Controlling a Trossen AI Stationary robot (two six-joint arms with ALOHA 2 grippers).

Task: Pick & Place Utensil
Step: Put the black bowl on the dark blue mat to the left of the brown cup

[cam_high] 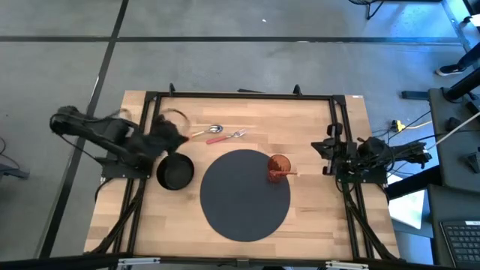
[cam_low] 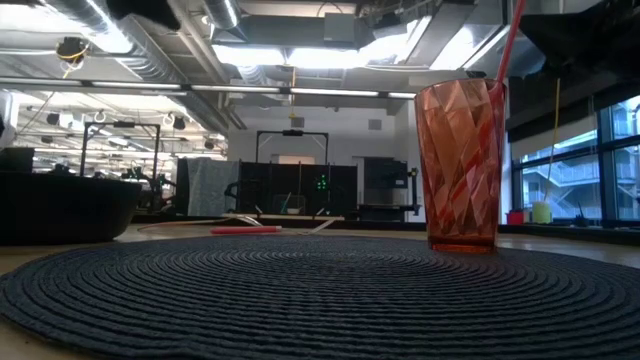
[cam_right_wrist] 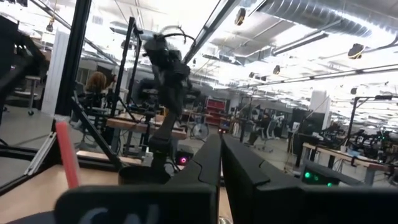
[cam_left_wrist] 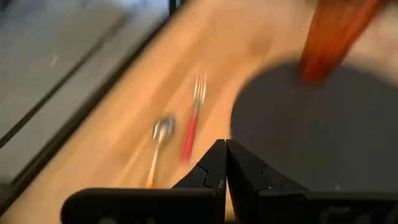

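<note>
- Overhead: pale wooden surface [cam_high: 315, 217] with plank grain, framed by dark metal rails.
- Round dark placemat [cam_high: 244, 195] of coiled woven cord, ridged in concentric rings, at the centre.
- Faceted translucent red tumbler [cam_high: 278, 166] upright on the mat's right edge, with a thin red straw [cam_low: 511, 40] leaning out.
- Matte black round bowl [cam_high: 175, 172] just beside the mat's left rim.
- Two slim utensils side by side on bare wood beyond the mat: a spoon [cam_high: 207, 132] with shiny metal bowl and orange handle, a fork [cam_high: 227, 136] with metal tines and red handle.
- Left gripper [cam_high: 169, 136] above the surface between bowl and spoon, jaws clenched together, grasping nothing.
- Right gripper [cam_high: 328, 148] parked at the right edge, well apart from the utensils, jaws likewise pressed closed and empty.
</note>
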